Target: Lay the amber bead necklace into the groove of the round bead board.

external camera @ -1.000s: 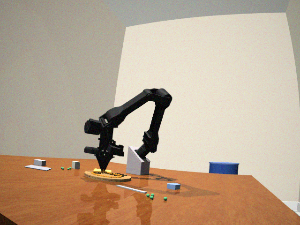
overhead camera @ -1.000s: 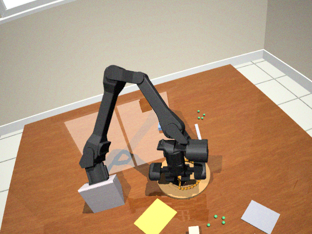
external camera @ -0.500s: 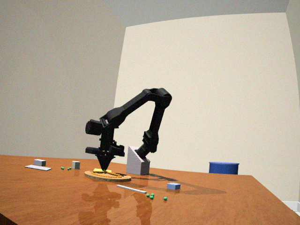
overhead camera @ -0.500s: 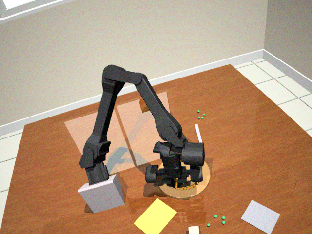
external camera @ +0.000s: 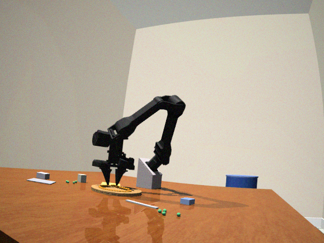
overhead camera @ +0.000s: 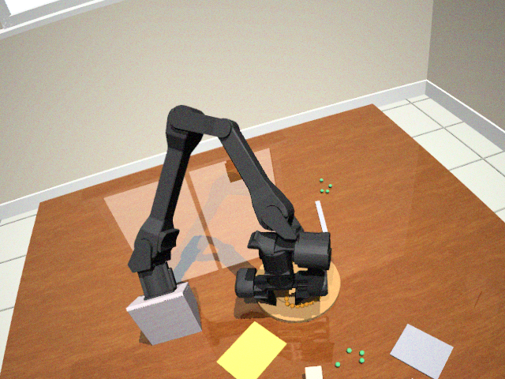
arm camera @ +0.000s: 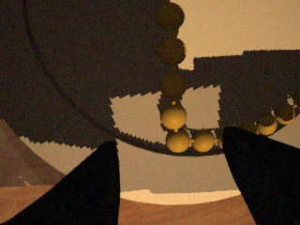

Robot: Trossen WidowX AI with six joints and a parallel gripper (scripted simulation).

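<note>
Pincer (external camera: 112,183) is hovering half-open, holding nothing, over the board (overhead camera: 332,291); the limp, light necklace (arm camera: 172,115) is best pinched mid-strand.

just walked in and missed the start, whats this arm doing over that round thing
A single black robot arm is hovering over an amber bead necklace on a round bead board on the wooden table. Its tool points straight down over the board with its fingers apart, holding nothing. The beads lie on the board between them, some along the curved groove.
</note>
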